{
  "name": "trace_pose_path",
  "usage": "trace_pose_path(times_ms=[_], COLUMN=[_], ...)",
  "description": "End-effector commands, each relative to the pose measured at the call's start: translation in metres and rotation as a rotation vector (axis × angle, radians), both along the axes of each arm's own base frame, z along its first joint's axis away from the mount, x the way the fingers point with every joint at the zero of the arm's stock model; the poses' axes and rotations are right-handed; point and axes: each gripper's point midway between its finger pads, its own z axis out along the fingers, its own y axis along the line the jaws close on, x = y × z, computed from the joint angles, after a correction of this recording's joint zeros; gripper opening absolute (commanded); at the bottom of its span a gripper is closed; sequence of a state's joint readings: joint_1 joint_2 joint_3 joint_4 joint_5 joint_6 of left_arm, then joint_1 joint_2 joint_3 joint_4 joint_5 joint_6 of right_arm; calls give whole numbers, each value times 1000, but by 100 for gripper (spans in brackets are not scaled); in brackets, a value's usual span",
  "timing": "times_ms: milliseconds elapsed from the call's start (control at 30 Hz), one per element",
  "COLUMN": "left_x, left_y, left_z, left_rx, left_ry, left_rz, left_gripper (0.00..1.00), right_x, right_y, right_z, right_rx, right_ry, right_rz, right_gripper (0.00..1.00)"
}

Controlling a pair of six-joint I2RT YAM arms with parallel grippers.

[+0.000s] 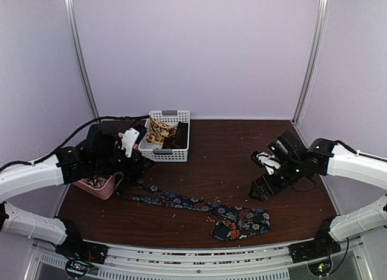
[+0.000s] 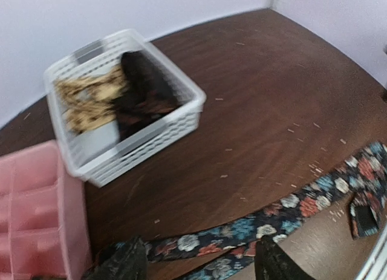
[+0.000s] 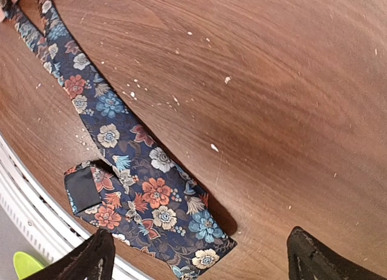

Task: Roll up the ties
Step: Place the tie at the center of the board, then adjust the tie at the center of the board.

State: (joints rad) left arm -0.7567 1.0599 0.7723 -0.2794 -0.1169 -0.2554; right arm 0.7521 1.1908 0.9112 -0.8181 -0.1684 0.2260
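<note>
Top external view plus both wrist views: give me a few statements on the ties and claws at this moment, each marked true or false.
1. The floral tie lies unrolled across the table. True.
2. The white basket is empty. False: it holds the tan tie and the dark brown tie.
3. The right claw is shut on the floral tie's wide end. False: it is open and holds nothing; the wide end lies on the table below it.
4. The floral tie's wide end is folded back, showing its underside. True.
5. The left claw is open above the floral tie's narrow part. True.
</note>
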Motion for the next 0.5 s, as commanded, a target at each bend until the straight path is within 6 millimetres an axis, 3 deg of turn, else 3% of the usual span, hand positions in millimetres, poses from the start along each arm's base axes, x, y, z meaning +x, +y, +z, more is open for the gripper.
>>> trace_pose_path(times_ms=[0,167,467], left_x=[-51,-69,-88], left_y=[-104,-163,-227], left_z=[-7,-48,-103], left_rx=[115,251,379], left_ry=[-86,-88,-53], left_rz=[-606,-851,-1107], left_gripper=[63,55,48], right_x=[4,8,7], right_y=[-2,-15,-21], right_z=[12,18,11], right_rx=[171,297,352], right_ry=[-20,-17,-4], right_rz=[-155,-229,-271], right_gripper=[100,98,97])
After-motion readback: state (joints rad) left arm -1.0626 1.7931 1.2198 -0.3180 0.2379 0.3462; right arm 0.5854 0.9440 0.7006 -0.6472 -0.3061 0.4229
